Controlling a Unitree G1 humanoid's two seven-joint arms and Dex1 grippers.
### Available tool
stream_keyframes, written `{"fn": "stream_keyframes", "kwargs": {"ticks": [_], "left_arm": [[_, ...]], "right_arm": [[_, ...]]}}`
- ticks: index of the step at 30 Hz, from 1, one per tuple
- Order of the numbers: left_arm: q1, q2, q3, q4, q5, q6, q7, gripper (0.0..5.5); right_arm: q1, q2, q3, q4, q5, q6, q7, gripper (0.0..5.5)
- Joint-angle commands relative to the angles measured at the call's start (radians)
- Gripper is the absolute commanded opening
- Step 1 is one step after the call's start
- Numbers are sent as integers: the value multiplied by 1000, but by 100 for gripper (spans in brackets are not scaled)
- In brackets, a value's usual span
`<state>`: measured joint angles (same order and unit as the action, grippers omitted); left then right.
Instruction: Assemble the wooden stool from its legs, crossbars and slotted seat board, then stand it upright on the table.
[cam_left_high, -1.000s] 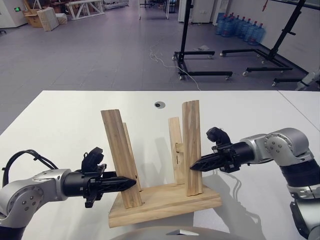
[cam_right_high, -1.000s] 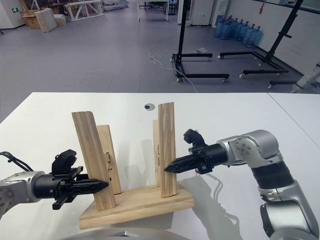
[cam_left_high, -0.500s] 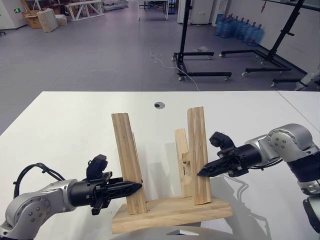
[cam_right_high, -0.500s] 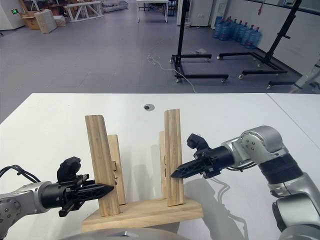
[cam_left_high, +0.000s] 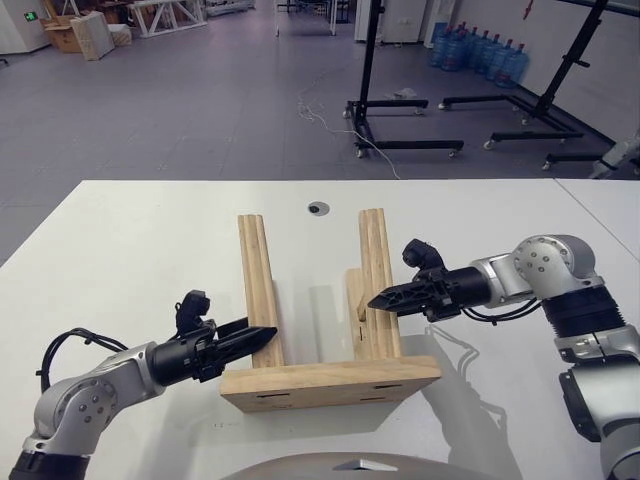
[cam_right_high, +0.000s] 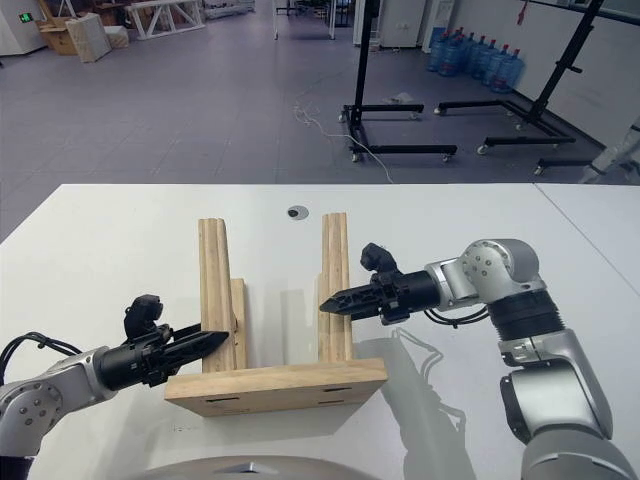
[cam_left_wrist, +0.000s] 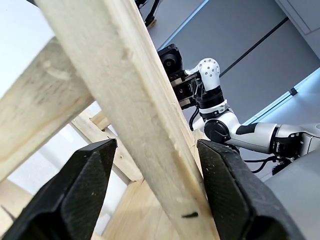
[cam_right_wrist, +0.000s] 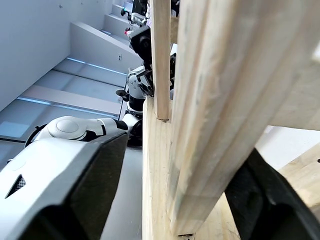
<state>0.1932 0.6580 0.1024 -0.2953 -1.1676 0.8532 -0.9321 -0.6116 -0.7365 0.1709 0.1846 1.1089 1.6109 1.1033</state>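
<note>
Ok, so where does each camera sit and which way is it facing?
Left eye: on the head, facing forward and down at the stool lying on its side on the table; both arms show.
Right eye: beside it, sharing the same scene.
Left wrist: on the left arm, looking past the left tool, opening around the left leg, toward the right arm.
Right wrist: on the right arm, looking past the right tool, opening around the right leg, toward the left arm.

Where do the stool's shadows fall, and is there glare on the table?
Left eye view: soft overhead light; a pale grey shadow lies on the table just right of the left leg, no glare. Left wrist view: that leg is evenly lit, no hard shadow edges.
</note>
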Motion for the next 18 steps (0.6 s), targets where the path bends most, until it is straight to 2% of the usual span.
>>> {"fn": "stream_keyframes", "kwargs": {"ticks": [1,4,8,11,15,18], "left_arm": [[23,41,47,32,-6,63,14,290],[-11,40,88,52,-54,96,18,290],[-43,43,125,71,-55,111,13,354],[-24,63,185,73,-35,95,-8,357],[69,114,283,29,60,-4,-106,357],[189,152,314,35,255,-179,-187,357]], "right_arm": [[21,-22,-34,-12,-11,-2,2,366],[37,-17,-58,-16,-16,-14,5,381],[63,-15,-105,-22,-30,-72,13,387],[80,-32,-134,-31,-55,-158,44,387],[154,-115,-145,-73,-110,-277,137,387],[217,-164,-158,-76,-180,-408,194,387]]}}
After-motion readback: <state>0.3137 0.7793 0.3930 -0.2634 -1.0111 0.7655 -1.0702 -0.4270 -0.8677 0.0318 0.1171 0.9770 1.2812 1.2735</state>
